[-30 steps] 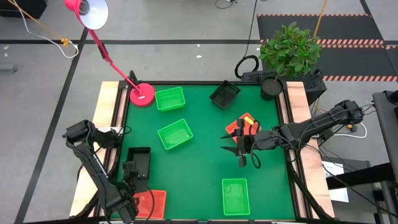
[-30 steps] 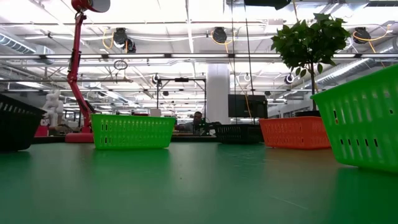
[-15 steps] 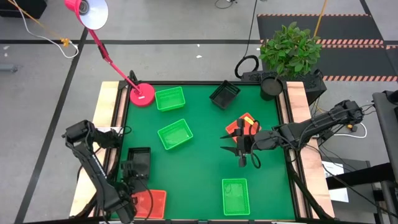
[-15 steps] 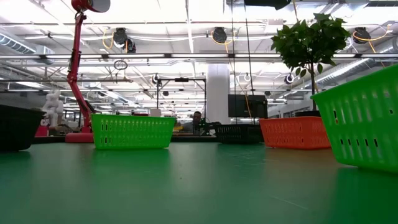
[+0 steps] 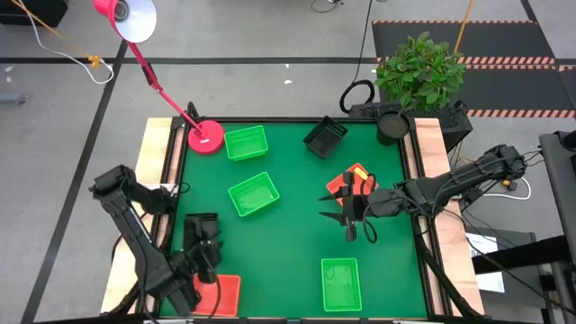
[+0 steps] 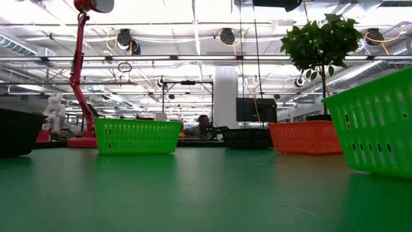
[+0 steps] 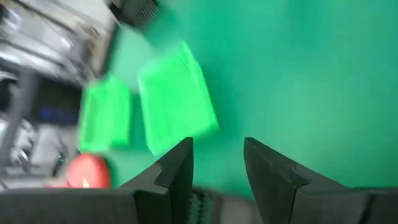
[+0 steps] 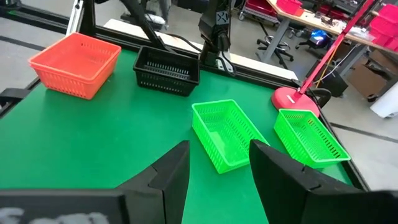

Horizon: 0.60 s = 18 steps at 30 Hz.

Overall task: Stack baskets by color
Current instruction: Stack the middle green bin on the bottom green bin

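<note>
My left gripper (image 5: 206, 253) (image 7: 217, 163) hangs open over the table's near left, just nearside of a black basket (image 5: 200, 227) (image 8: 166, 70) that rests on its bottom; nothing is between the fingers. A red-orange basket (image 5: 220, 293) sits at the near edge beside it. My right gripper (image 5: 349, 225) (image 8: 219, 163) stands open and empty above the table right of centre, with another red-orange basket (image 5: 353, 183) under its arm. Green baskets sit at the far left (image 5: 246, 142), left of centre (image 5: 253, 193) and near right (image 5: 340, 283). A second black basket (image 5: 325, 135) is at the far edge.
A pink lamp base (image 5: 205, 137) stands at the far left corner, its arm leaning out past the table. A potted plant (image 5: 418, 72) is beyond the far right corner. Bare green table lies in the middle (image 5: 288, 243). Wooden strips edge the table's sides (image 5: 157, 180).
My left gripper has risen and tipped upward, away from the black basket at the near left. That basket's raised end has sunk onto the table, and it now sits level. My right arm has kept still.
</note>
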Motion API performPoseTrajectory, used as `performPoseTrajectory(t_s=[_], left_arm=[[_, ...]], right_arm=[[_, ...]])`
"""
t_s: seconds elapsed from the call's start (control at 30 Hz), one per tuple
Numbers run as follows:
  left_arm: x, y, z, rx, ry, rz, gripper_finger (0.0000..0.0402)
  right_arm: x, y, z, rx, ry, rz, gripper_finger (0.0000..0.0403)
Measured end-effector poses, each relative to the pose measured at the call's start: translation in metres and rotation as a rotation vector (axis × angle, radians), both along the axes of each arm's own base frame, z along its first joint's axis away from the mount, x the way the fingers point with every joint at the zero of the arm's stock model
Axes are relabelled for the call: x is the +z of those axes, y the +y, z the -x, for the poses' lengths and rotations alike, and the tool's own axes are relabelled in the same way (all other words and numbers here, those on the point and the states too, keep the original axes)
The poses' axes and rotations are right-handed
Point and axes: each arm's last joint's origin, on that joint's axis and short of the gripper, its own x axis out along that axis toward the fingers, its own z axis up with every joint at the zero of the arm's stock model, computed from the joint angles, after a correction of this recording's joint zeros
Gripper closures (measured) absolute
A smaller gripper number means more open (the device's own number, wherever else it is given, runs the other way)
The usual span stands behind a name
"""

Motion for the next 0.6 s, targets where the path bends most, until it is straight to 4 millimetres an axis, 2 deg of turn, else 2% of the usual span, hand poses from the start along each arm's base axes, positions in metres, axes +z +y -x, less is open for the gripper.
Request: performPoseTrajectory(t_s=[0.1,0.23,0.47,0.6], left_arm=[[0.011,0.010,-0.006,-0.017,-0.096,-0.025,0.0256],[0.020,0.021,-0.022,-0.032,-0.141,-0.008,0.0256],[0.023,0.038,-0.060,-0.086,-0.128,-0.021,0.0256],[0.025,0.056,-0.079,-0.049,-0.145,-0.046,0.0256]], right_arm=[[-0.001,0.000,0.000,-0.008,0.008,-0.018,0.0243],[-0.003,0.000,0.001,-0.015,0.032,-0.026,0.0243],[-0.004,0.000,0.001,-0.020,0.035,-0.031,0.0243],[-0.004,-0.001,0.002,-0.021,0.044,-0.026,0.0243]])
